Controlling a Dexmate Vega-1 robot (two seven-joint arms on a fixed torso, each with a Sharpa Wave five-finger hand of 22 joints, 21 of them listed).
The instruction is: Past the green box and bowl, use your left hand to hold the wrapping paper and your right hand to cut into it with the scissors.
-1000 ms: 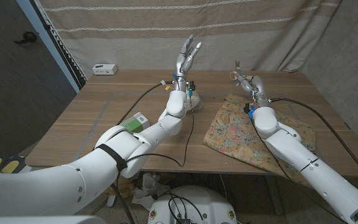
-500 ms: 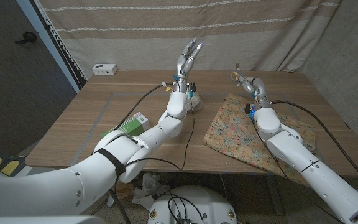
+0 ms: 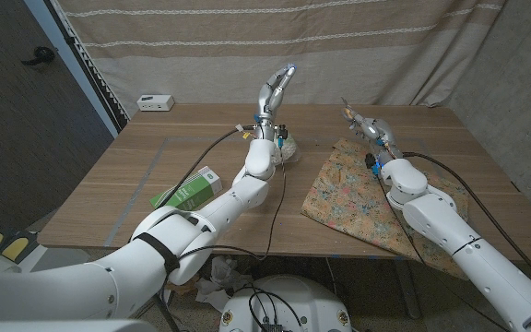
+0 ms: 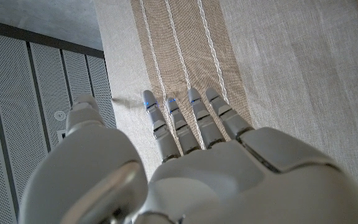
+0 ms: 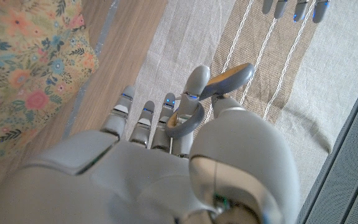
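Note:
The floral wrapping paper (image 3: 362,189) lies on the table's right half, and its corner (image 5: 23,50) shows in the right wrist view. My right hand (image 3: 373,127) hovers over the paper's far edge and holds the scissors (image 3: 349,112), whose grey handle loops (image 5: 188,118) sit around its fingers. High over the middle of the table, my left hand (image 3: 276,86) holds nothing, its fingers (image 4: 185,121) partly bent and close together, pointing at the curtain. The green box (image 3: 188,187) lies near my left arm. Behind my left wrist sits the bowl (image 3: 292,148), partly hidden.
A small white device (image 3: 155,101) sits at the table's far left corner. A striped curtain (image 3: 358,41) hangs behind the table. Black cables (image 3: 284,198) run along both arms. My left fingertips (image 5: 294,7) show in the right wrist view.
My left hand's fingers have drawn together. The right hand with the scissors has shifted slightly. More of the green box shows beside my left arm.

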